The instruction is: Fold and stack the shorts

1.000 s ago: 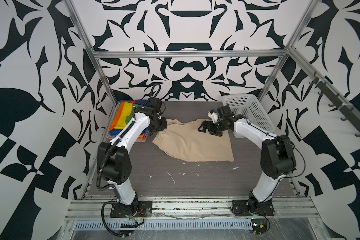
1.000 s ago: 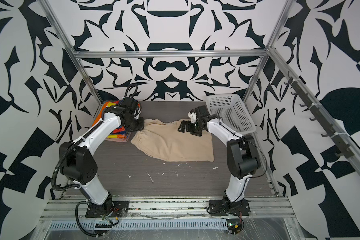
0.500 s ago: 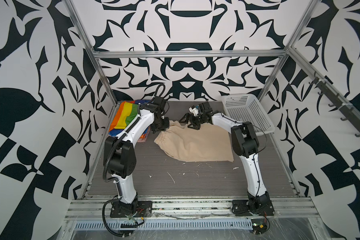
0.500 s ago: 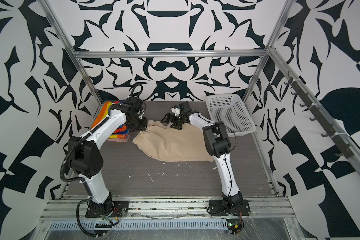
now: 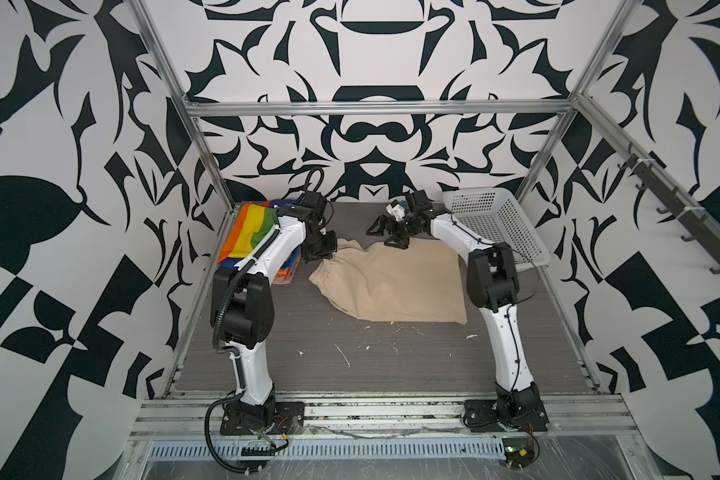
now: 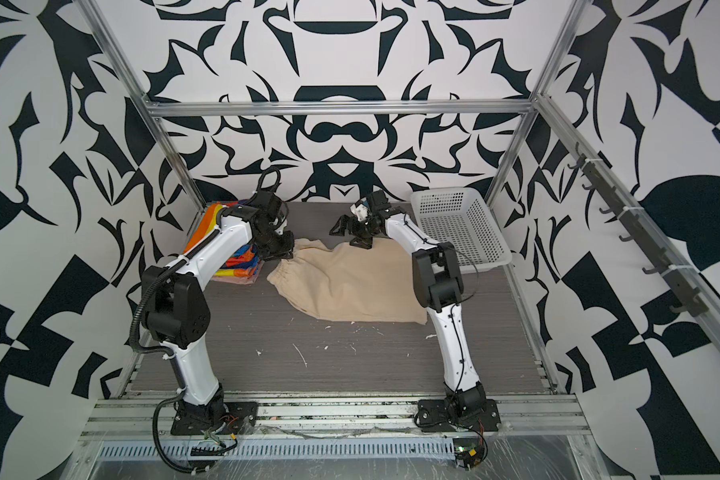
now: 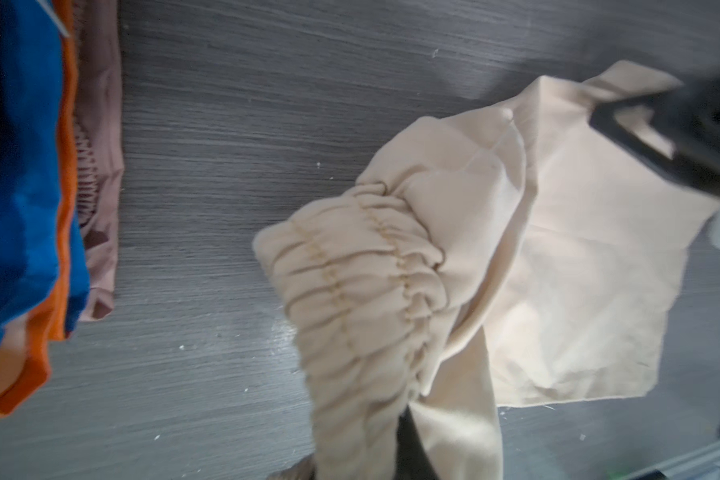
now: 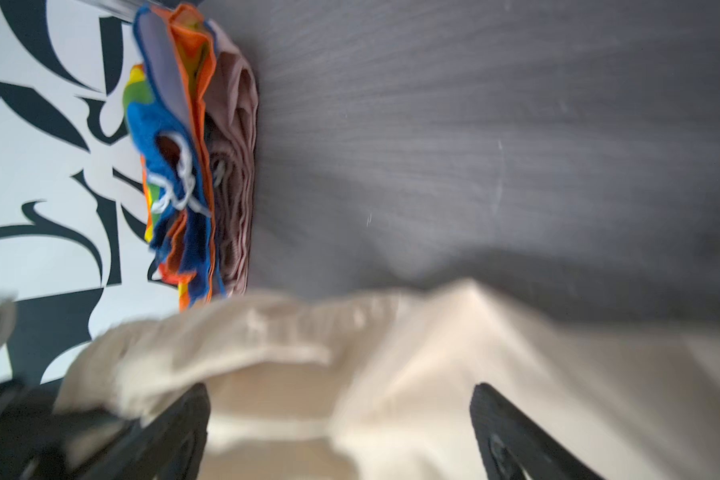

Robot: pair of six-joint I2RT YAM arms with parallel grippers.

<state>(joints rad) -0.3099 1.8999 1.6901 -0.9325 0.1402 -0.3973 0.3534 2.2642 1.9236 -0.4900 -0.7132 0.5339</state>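
Note:
Beige shorts [image 5: 391,282] [image 6: 350,286] lie spread across the middle of the table, gathered waist to the left. My left gripper [image 5: 323,249] [image 6: 283,249] is shut on that waistband [image 7: 362,291], bunching it up. Over the cloth's far edge my right gripper [image 5: 385,235] [image 6: 352,235] [image 8: 339,415] is open, nothing between its fingers, the beige cloth [image 8: 391,353] just beneath. At the far left, folded rainbow-striped shorts [image 5: 250,226] [image 7: 17,166] [image 8: 175,166] rest on salmon-pink shorts [image 5: 283,278] [image 7: 100,166] [image 8: 233,166].
A white perforated basket [image 5: 512,232] [image 6: 474,232] stands at the far right against the frame. Small white flecks [image 5: 344,355] dot the grey tabletop in front of the beige shorts. Metal frame posts and patterned walls close in the sides and back.
My right arm has folded up at the elbow and its open gripper has moved left along the far edge of the beige shorts. The left gripper has barely shifted, still holding the waistband.

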